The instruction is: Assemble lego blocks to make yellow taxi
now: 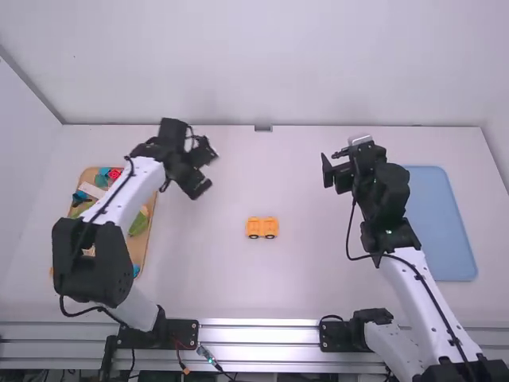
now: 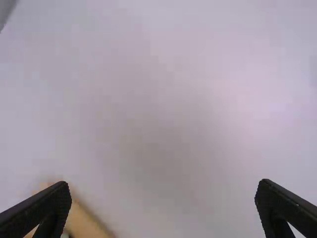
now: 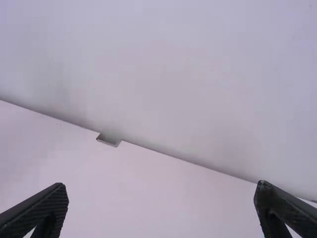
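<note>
An orange-yellow block build [image 1: 262, 228] with dark round wheels along its near side stands on the table [image 1: 238, 286] near its middle in the high view. Up and to the left of it is my left gripper [image 1: 208, 169], open and above the table. My right gripper [image 1: 334, 172] is up and to the right of the build, also open. Neither gripper touches the build. The left wrist view shows the left gripper [image 2: 163, 185] with its fingers wide apart and nothing between them. Equally wide and holding nothing is the right gripper [image 3: 160, 186] in the right wrist view.
A wooden tray [image 1: 139, 248] of loose coloured blocks lies at the left, partly under the left arm; its edge [image 2: 88, 218] appears in the left wrist view. A blue tray [image 1: 441, 227] lies at the right beside the right arm. A wall rises behind the table's far edge.
</note>
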### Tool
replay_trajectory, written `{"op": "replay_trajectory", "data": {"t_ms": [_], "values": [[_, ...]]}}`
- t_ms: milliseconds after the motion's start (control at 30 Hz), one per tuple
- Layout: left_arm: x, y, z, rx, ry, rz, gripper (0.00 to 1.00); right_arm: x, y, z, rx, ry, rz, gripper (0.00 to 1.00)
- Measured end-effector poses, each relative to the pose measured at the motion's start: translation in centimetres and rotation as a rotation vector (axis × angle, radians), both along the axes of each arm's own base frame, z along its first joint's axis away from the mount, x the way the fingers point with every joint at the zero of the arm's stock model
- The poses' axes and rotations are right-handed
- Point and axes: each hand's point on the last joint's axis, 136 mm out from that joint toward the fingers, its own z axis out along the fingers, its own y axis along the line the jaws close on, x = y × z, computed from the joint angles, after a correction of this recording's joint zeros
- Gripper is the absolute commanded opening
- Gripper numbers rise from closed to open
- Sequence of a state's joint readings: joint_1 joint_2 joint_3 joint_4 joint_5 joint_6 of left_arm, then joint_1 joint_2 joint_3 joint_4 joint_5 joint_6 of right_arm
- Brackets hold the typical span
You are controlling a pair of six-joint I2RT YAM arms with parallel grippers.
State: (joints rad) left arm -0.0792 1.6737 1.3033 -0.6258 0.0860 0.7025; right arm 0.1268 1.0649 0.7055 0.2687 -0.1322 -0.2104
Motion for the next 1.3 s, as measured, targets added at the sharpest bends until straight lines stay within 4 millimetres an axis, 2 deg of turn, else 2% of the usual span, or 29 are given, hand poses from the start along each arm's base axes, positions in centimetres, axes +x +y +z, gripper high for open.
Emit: {"op": "replay_trajectory", "data": {"t_ms": [33, 100, 167, 233, 300, 367, 400, 500, 600, 767, 833, 933, 1133, 1300], "values": [[0.7, 3.1, 0.2, -0.018, -0.014, 0.155, 0.99, 0.0, 0.0, 0.2, -0.001, -0.008, 0.0, 0.99], [0.9, 6.1, 0.2, -0.038, -0.017, 0.295, 0.99, 0.1, 0.0, 0.4, -0.001, -0.016, 0.0, 0.99], [0.2, 10.2, -0.1, -0.066, 0.003, 0.479, 0.99, 0.1, 0.0, 0.7, 0.001, -0.03, 0.0, 0.99], [-0.4, 13.1, -0.6, -0.084, 0.019, 0.604, 0.99, 0.2, 0.0, 1.0, 0.003, -0.043, 0.0, 0.99], [-0.8, 14.9, -1.0, -0.094, 0.026, 0.685, 0.99, 0.2, 0.0, 1.2, 0.005, -0.052, 0.0, 0.99], [-1.7, 18.1, -1.7, -0.112, 0.038, 0.819, 0.99, 0.3, 0.1, 1.7, 0.007, -0.071, 0.001, 0.99], [-1.9, 18.6, -1.8, -0.116, 0.041, 0.843, 1.0, 0.3, 0.1, 1.8, 0.008, -0.075, 0.002, 0.99], [-3.3, 20.9, -2.8, -0.152, 0.077, 0.944, 0.93, 0.2, 0.7, 2.4, 0.013, -0.098, 0.019, 0.99], [-4.1, 21.6, -4.0, -0.172, 0.12, 0.989, 0.9, 0.0, 1.6, 2.7, 0.015, -0.11, 0.044, 0.99], [-3.6, 21.8, -5.2, -0.187, 0.129, 1.026, 0.84, -0.2, 2.7, 3.0, 0.016, -0.122, 0.072, 0.99], [-3.5, 21.6, -5.9, -0.199, 0.146, 1.05, 0.73, -0.3, 2.9, 2.9, 0.015, -0.12, 0.076, 0.99], [-4.0, 21.3, -6.4, -0.21, 0.178, 1.083, 0.64, -0.3, 2.8, 2.9, 0.007, -0.12, 0.076, 0.99], [-3.6, 22.2, -6.5, -0.204, 0.136, 1.164, 0.64, -0.3, 2.8, 2.8, -0.004, -0.124, 0.078, 0.99], [-4.3, 22.3, -7.9, -0.198, 0.133, 1.201, 0.63, -0.3, 2.8, 2.8, -0.004, -0.123, 0.078, 0.99]]}}
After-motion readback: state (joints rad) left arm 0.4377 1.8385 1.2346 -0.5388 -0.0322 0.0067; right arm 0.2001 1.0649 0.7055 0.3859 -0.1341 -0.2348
